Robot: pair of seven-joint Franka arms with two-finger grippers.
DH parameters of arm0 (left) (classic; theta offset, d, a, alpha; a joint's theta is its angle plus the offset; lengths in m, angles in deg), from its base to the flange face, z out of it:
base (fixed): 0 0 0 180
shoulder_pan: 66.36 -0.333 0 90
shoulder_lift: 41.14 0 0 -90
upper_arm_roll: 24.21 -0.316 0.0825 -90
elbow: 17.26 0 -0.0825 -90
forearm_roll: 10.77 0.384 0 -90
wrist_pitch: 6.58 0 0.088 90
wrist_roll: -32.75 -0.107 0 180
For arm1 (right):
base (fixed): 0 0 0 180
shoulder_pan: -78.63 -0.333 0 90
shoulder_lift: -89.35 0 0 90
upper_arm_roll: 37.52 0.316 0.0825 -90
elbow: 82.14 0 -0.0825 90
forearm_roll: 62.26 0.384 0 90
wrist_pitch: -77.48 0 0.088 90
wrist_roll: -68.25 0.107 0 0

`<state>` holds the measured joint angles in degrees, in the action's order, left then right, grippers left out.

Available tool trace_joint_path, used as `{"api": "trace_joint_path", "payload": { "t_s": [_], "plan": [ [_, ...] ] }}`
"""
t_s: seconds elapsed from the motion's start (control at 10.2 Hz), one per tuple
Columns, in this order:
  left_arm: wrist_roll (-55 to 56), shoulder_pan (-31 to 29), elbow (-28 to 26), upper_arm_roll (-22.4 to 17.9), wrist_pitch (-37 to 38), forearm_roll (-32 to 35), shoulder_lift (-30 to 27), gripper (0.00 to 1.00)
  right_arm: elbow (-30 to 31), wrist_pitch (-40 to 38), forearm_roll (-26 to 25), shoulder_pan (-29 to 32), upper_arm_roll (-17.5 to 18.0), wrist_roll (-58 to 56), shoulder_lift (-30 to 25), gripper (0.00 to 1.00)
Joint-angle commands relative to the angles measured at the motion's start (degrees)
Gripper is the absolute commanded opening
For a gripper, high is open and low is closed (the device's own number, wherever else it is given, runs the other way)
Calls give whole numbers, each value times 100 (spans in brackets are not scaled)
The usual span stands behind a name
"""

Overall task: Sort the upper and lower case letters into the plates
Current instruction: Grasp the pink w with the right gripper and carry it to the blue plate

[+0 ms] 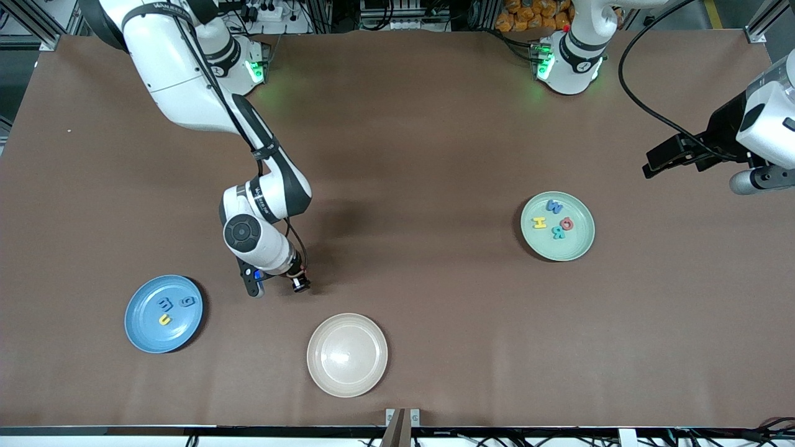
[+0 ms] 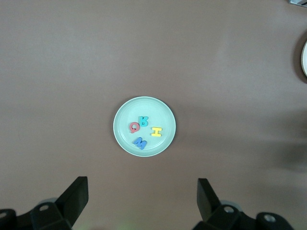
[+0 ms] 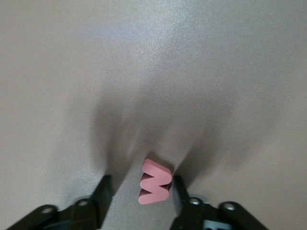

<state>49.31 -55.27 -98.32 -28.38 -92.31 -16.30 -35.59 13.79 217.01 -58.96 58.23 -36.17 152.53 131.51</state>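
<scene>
My right gripper (image 1: pixel 261 282) is low at the table between the blue plate (image 1: pixel 146 335) and the beige plate. In the right wrist view it (image 3: pixel 140 184) is open around a small red w (image 3: pixel 156 182) that rests against one finger, with a gap to the other. The blue plate holds a teal w (image 1: pixel 166 304), a blue g (image 1: pixel 186 302) and a yellow u (image 1: pixel 164 320). The mint plate (image 1: pixel 577 245) holds W (image 1: pixel 554 206), H (image 1: pixel 539 222), Q (image 1: pixel 566 223) and R (image 1: pixel 558 233). My left gripper (image 2: pixel 142 184) is open and empty, high up beside the mint plate (image 2: pixel 122 115).
An empty beige plate (image 1: pixel 346 391) sits near the table's front edge, nearer to the front camera than my right gripper. The left arm (image 1: pixel 764 124) waits raised at its end of the table. Bare brown table lies between the plates.
</scene>
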Motion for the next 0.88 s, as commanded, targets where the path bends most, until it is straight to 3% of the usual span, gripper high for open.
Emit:
{"api": "trace_joint_path", "payload": {
  "t_s": [0.0,0.39,0.59,0.78],
  "plan": [
    [84,-1,178,-13,127,-89,69,100,84,75,-75,1,6,97,-6,0],
    [84,16,178,-13,127,-89,69,100,-275,-135,-75,290,-143,-707,-277,0],
    [84,25,178,-13,127,-89,69,100,-1028,-1098,-66,965,-143,-2189,-402,0],
    [22,25,178,-22,127,-63,69,100,-1234,-1191,-84,1729,-152,-3840,-314,0]
  ]
}}
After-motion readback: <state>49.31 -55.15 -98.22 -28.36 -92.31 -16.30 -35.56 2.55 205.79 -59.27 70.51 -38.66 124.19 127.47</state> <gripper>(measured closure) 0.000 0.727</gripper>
